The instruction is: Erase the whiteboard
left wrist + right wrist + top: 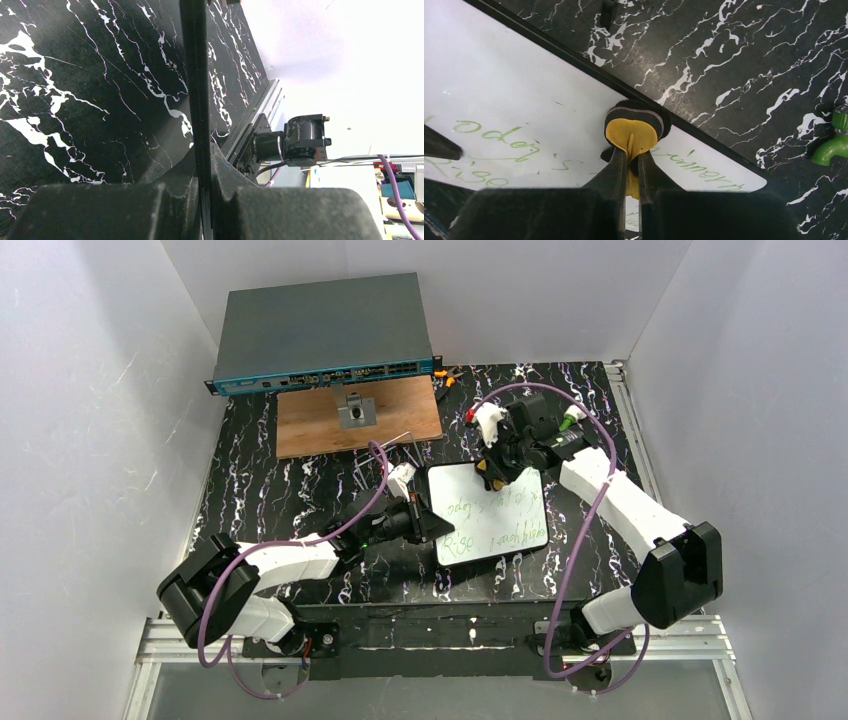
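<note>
The whiteboard (492, 512) is held up above the black marble table, white with a thin black rim and green handwriting. My left gripper (430, 524) is shut on its left rim, which shows edge-on as a dark strip (196, 90) between the fingers. My right gripper (492, 472) is shut on a yellow eraser with a dark felt base (634, 131). The eraser presses on the whiteboard (519, 100) at its far edge. Green writing lies on both sides of the eraser.
A brown wooden panel (310, 425) with a small metal bracket lies at the back left. A grey network switch (320, 330) stands behind it. An object with a bent green spout (835, 142) lies on the table (250, 490) right of the board. White walls enclose the table.
</note>
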You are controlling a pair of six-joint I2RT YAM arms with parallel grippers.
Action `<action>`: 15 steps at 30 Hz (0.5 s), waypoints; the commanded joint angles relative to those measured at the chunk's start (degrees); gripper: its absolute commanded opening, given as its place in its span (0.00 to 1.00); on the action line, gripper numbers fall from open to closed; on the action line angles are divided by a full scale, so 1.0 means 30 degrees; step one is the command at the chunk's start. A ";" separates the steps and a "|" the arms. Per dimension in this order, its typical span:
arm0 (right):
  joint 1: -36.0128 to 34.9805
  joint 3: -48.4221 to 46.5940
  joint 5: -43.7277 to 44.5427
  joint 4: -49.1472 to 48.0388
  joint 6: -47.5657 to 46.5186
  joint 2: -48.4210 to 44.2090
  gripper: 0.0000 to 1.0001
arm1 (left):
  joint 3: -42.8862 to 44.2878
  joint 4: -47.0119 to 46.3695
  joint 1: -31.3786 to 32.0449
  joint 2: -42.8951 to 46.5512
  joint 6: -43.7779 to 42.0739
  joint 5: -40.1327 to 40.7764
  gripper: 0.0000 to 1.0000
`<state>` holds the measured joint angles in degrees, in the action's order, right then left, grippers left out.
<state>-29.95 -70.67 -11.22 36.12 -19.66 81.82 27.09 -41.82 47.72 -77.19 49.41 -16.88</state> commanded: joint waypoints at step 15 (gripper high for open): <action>-0.0013 0.0857 -0.4370 0.0514 -0.1581 -0.1181 0.01 | 0.0056 0.0021 0.0256 0.0178 -0.1758 -0.0744 0.00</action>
<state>-29.74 -65.78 -23.92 38.61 -25.82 78.46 27.09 -42.35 47.79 -77.19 47.99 -17.39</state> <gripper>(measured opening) 0.086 0.043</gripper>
